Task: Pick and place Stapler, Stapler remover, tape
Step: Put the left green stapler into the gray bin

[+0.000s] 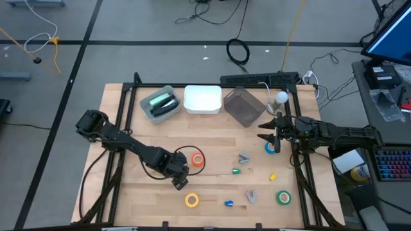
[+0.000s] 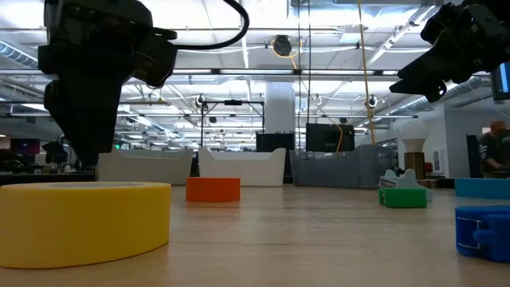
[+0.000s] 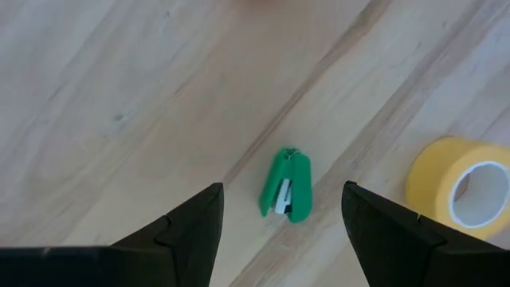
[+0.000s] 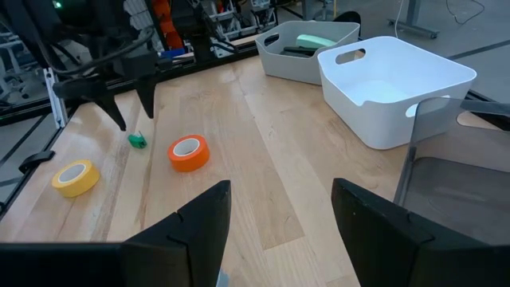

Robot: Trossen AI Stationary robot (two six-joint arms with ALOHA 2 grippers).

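The left gripper (image 1: 180, 182), fingers spread and empty, hovered over a small green stapler (image 3: 286, 186) beside the yellow tape (image 1: 192, 200), while the right gripper (image 1: 271, 131) waited, released, above the blue tape (image 1: 270, 148).

The table (image 1: 212, 138) is pale wood with a plank grain, framed in black. On it lie an orange tape (image 1: 197, 160), a yellow tape (image 1: 192, 200), a green tape (image 1: 283, 197) and a blue tape (image 1: 270, 148). A small green piece (image 3: 287, 185) with a white middle lies near the yellow roll. At the far edge stand a grey bin (image 1: 160, 103) holding something mint-green, a white bin (image 1: 203, 100) and a dark smoky bin (image 1: 244, 106). Both arms are black, as are the left tool (image 1: 181, 181) and right tool (image 1: 270, 130).
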